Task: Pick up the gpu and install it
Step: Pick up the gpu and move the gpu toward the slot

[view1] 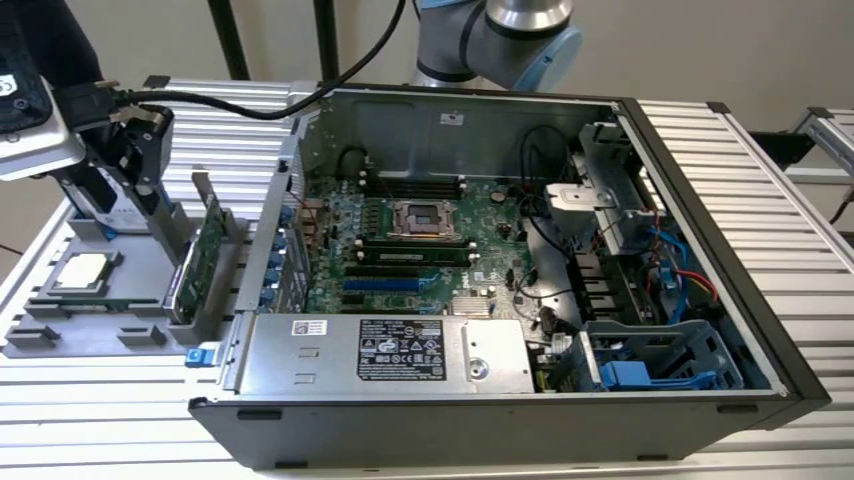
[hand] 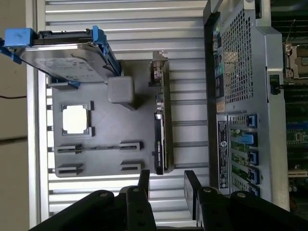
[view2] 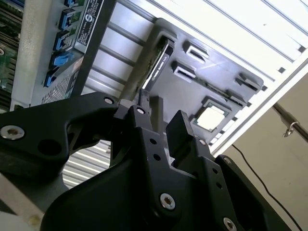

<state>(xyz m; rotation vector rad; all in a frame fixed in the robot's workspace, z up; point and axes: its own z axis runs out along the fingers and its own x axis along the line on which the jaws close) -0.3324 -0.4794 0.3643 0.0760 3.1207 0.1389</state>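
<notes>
The gripper [hand: 167, 186] hangs above a grey holder tray [hand: 106, 144] that lies on the ribbed aluminium bench [view1: 747, 160]. Its two black fingers [hand: 192, 190] stand apart with open space between them, gripping nothing. The gpu [hand: 161, 139] stands on its long edge in a slot of the tray, on the side nearest the open computer case [view1: 534, 415]. It is apart from the fingers. In the first wrist view it shows edge-on, with its near end lined up with the gap between the fingers.

In the exterior view the gpu [view1: 200, 265] shows as a thin green board, just beside the case's rear wall, at the exterior view's left of the case. A square silver CPU chip [hand: 76, 119] lies flat in a recess of the same tray. A hard drive with blue rails [hand: 67, 55] stands at the tray's other end. Inside the case the motherboard [view1: 414, 250] lies exposed.
</notes>
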